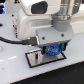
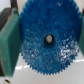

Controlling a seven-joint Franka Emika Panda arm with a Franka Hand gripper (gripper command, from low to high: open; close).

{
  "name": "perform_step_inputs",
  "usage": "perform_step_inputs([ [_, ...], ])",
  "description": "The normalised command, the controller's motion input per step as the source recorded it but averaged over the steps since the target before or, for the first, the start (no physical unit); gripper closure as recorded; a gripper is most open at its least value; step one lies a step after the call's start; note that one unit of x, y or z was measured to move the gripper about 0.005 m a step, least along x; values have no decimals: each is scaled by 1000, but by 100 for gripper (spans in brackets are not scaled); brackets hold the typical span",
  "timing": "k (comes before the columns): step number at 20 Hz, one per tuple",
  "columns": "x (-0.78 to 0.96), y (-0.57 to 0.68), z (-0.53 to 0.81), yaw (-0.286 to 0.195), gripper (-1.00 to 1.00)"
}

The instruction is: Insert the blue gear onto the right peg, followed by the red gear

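Observation:
The blue gear (image 2: 47, 55) fills the wrist view, a toothed disc with a dark hole at its centre. My gripper (image 2: 46, 44) is shut on the blue gear, with a teal finger pad (image 2: 10, 42) pressed against its rim. In the exterior view the blue gear (image 1: 53, 51) hangs in the gripper (image 1: 53, 48) just above the grey black-edged plate (image 1: 36, 59), over the end of the plate nearer the exterior view's right. The right peg is hidden under the gear and hand. The red gear is out of view.
The white arm body (image 1: 35, 22) and its black cable (image 1: 12, 42) loom over the white tabletop (image 1: 70, 70) behind the plate. A dark background shows at the lower right of the exterior view.

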Motion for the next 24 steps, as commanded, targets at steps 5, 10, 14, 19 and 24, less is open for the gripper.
perform_step_inputs([
  [5,182,44,-196,0,100],
  [10,143,4,-284,0,100],
  [14,67,27,-30,0,-100],
  [19,-13,98,303,0,-100],
  [24,-55,110,420,0,-100],
])
